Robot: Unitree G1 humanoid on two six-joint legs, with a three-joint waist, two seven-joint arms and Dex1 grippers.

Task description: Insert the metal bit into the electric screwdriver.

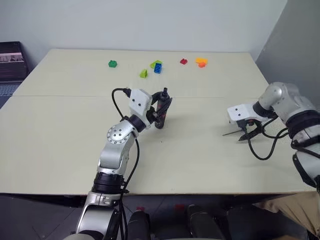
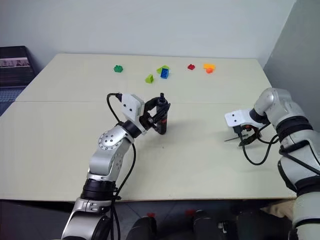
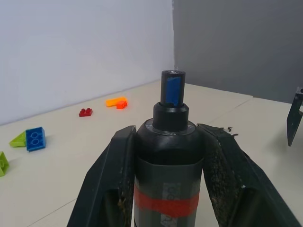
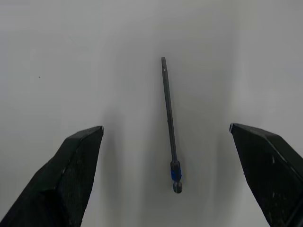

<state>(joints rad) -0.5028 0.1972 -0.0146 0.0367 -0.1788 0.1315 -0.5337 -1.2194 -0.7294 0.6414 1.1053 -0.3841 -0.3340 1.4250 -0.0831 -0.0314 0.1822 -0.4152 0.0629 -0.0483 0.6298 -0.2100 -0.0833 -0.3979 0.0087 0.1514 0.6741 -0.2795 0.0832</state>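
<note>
My left gripper (image 1: 161, 109) is shut on the electric screwdriver (image 3: 169, 156), a dark pen-shaped tool with a red band. It is held just above the middle of the table, and its open socket end (image 3: 172, 90) points up and away. The metal bit (image 4: 169, 120), a thin dark rod with a blue ring near one end, lies flat on the table at the right (image 1: 231, 133). Pointing down right over it, my right gripper (image 4: 165, 128) is open, with one finger on each side of the bit and neither touching it.
Several small toy bricks lie along the far side of the table: green (image 1: 113, 63), lime (image 1: 144, 73), blue (image 1: 157, 67), red (image 1: 183, 61) and orange (image 1: 201, 61). The table's right edge (image 1: 280, 107) runs close behind the right gripper, near a grey wall.
</note>
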